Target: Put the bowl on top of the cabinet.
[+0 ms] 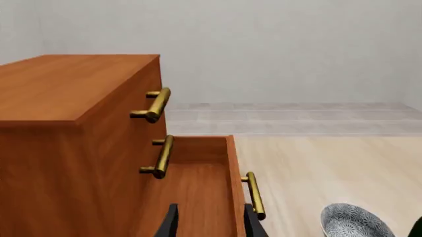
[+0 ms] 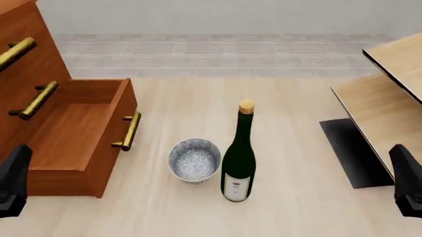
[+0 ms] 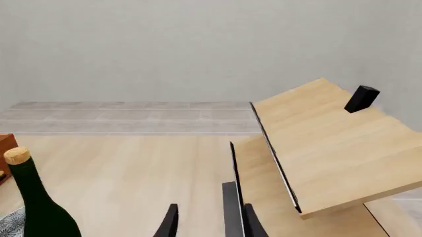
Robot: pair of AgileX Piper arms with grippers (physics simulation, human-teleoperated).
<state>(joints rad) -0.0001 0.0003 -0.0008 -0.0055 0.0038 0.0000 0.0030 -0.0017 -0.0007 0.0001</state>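
Observation:
The speckled white bowl (image 2: 194, 160) stands upright on the table, just left of a dark wine bottle (image 2: 238, 158). It also shows low in the left wrist view as the bowl (image 1: 353, 222). The reddish-brown cabinet (image 2: 29, 74) fills the left side, its bottom drawer (image 2: 79, 131) pulled out. The cabinet's flat top (image 1: 66, 84) is bare. My left gripper (image 1: 211, 224) is open over the drawer's near end with nothing in it. My right gripper (image 3: 209, 223) is open too, far right of the bowl, facing pale furniture.
The bottle (image 3: 33, 202) stands taller than the bowl and nearly touches it. Pale light-wood furniture (image 2: 389, 98) with black edging stands at the right, with a small black block (image 3: 361, 98) on it. Brass handles (image 1: 155, 104) stick out from the cabinet front.

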